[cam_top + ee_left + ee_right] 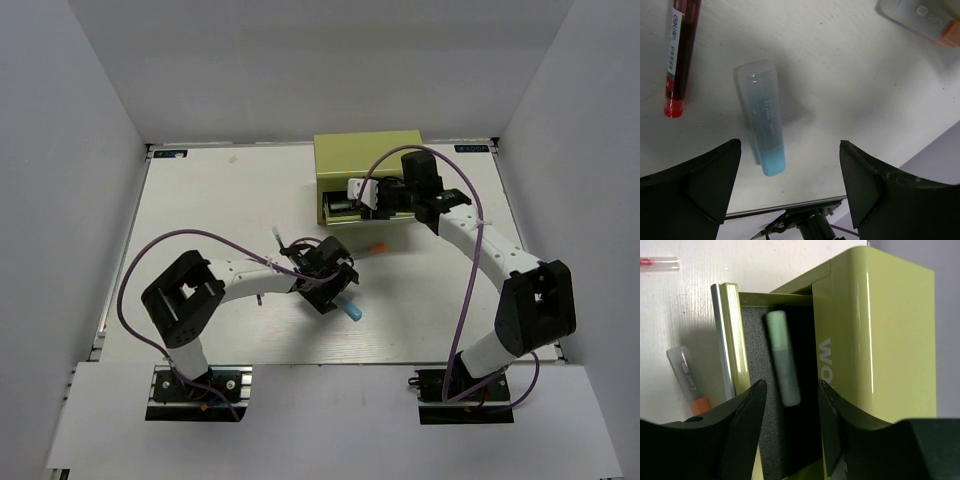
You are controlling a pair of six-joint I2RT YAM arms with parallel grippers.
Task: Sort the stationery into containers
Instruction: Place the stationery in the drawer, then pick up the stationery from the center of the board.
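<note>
The left gripper (788, 150) has its jaws spread wide and grips nothing. Between them, touching neither finger, a short light-blue translucent plastic marker (762, 117) lies flat on the white table (840, 75), its solid blue end nearest the jaws. In the left wrist view, a dark-red pen with a white label (680, 55) lies on the table beyond the left-hand finger. A white pen with an orange tip (920, 17) lies well apart beyond the other finger.

The right gripper (791, 387) is likewise spread and clasps nothing. A pale-green marker stick (782, 357) runs out from between its fingers, lying on the dark liner of the open drawer (730, 340). The olive yellow-green boxy drawer chest (890, 340) stands just beside one finger. Past the drawer front, well apart from the jaws, a thin clear pen with a red end (660, 263) lies on the table.
</note>
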